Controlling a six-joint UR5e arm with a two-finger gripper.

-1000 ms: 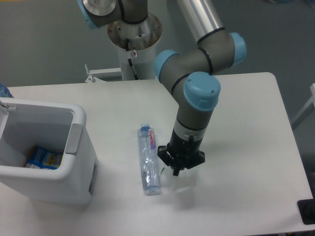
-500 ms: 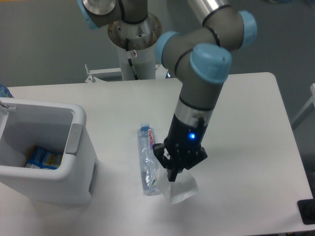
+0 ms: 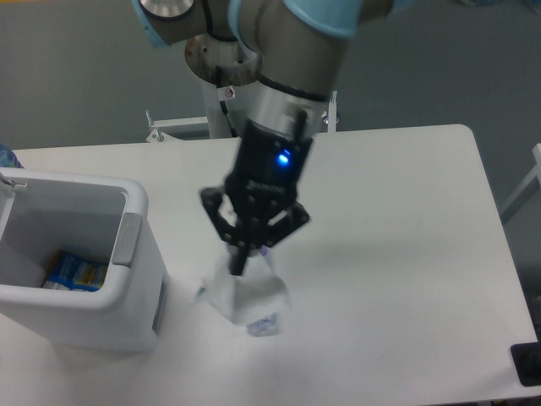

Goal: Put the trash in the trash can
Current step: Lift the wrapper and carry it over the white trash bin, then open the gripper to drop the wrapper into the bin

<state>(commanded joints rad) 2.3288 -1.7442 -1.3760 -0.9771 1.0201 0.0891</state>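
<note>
My gripper [image 3: 241, 264] is shut on the crumpled white paper [image 3: 243, 294], which hangs from its fingertips above the table. It hovers over the clear water bottle [image 3: 262, 324]; only the bottle's lower end shows beneath the paper, the rest is hidden behind the gripper. The white trash can [image 3: 135, 279] stands at the left edge, open at the top, with a grey handle plate facing me. The gripper is to the right of the can, apart from it.
A blue and white packet [image 3: 74, 272] lies at the bottom of the can. The arm's base column [image 3: 230, 76] rises behind the table's far edge. A black object [image 3: 528, 364] sits at the table's front right corner.
The gripper has lifted the paper off the table and carried it up and to the left, from right of the bottle to over it, toward the can. The bottle has stayed put.
</note>
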